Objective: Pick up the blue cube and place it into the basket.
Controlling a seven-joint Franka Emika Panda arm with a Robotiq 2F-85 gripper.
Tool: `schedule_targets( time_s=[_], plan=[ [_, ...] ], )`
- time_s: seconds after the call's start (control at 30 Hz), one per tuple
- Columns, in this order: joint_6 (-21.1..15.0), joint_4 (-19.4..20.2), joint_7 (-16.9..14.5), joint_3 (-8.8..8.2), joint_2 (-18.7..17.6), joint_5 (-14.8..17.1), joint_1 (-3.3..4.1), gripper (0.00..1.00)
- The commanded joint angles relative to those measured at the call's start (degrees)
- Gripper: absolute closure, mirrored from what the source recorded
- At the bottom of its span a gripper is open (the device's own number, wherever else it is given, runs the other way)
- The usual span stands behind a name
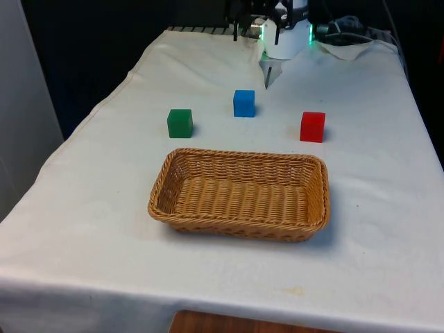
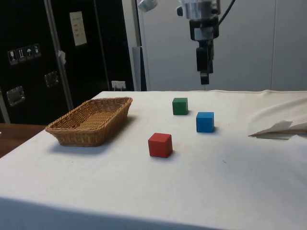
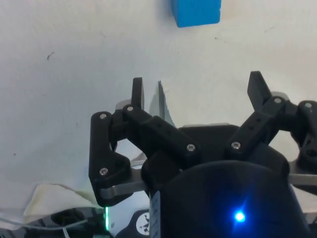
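The blue cube point(image 1: 244, 103) point(image 2: 205, 121) point(image 3: 196, 12) sits on the white cloth, between the basket and the robot's end of the table. The shallow woven basket point(image 1: 239, 165) point(image 2: 91, 103) lies nearer the front view's camera and has nothing in it. My gripper point(image 1: 267, 78) point(image 2: 205, 79) point(image 3: 197, 91) hangs well above the cloth, a little behind the blue cube on the robot's side. Its fingers point(image 3: 137, 91) stand wide apart with nothing between them.
A green cube point(image 1: 180, 123) point(image 2: 180, 106) sits to the front view's left of the blue one. A red cube point(image 1: 312, 126) point(image 2: 159, 144) is on its right. A rumpled fold of cloth point(image 1: 354, 48) point(image 2: 280, 128) lies near the robot's base.
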State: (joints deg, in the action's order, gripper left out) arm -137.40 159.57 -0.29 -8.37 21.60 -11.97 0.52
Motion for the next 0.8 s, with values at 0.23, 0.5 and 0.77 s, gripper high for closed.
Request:
schedule_targets(
  time_s=[0.23, 0.5, 0.77],
  plan=[
    [-3.72, -0.8, -2.81, -2.58, -4.35, 0.86, 0.11, 0.0],
    [-5.9, -1.95, -5.21, -4.24, -8.02, 1.55, 0.29, 0.0],
    [-7.45, -1.6, -4.76, -3.72, -9.74, 1.15, 0.69, 0.0]
  ],
)
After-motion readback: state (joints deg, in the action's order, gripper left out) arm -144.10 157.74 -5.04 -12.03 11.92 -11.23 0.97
